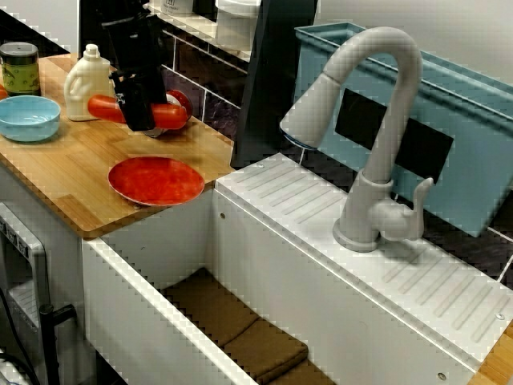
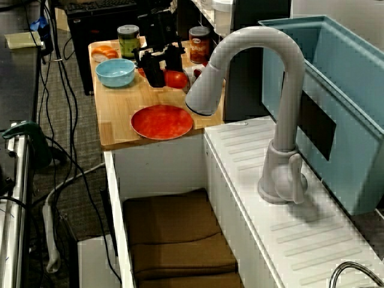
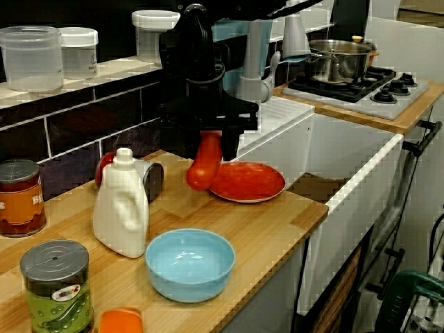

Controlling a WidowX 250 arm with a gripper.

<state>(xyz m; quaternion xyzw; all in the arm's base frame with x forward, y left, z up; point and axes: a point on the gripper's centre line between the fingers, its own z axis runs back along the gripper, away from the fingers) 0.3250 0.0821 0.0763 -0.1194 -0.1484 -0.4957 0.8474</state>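
**Wooden counter beside a white sink, seen from the side, from above and from the counter's far end.**

The black two-fingered claw (image 1: 138, 120) stood clamped across the middle of a glossy red sausage-shaped piece (image 1: 175, 117), a finger on either flank; both rounded ends stuck out beyond the grip. The piece hung over the light wooden counter (image 1: 76, 176), toward its wall-side edge. In the view from the counter's far end the piece (image 3: 203, 165) showed tilted, its lower end near the boards; whether it touched them could not be told.

A flat round red plate (image 1: 156, 180) lay near the counter's sink-end edge, just beside the held piece. A white plastic handled bottle (image 1: 88, 84) stood on the piece's other side, near the wall-side edge; a pale blue bowl (image 1: 28, 117) sat toward the front edge, well apart from the plate; a dark-lidded tin with a green label (image 1: 19, 68) stood toward the end away from the sink. A grey arched tap (image 1: 377, 120) rose over the deep white sink (image 1: 264, 265).

Handling, as judged: light and smooth-skinned, so likely slippery; probably a little yielding rather than brittle. It looked long enough to swing about the pinch if taken near an end; the middle, as gripped here, looked the sound place to hold.
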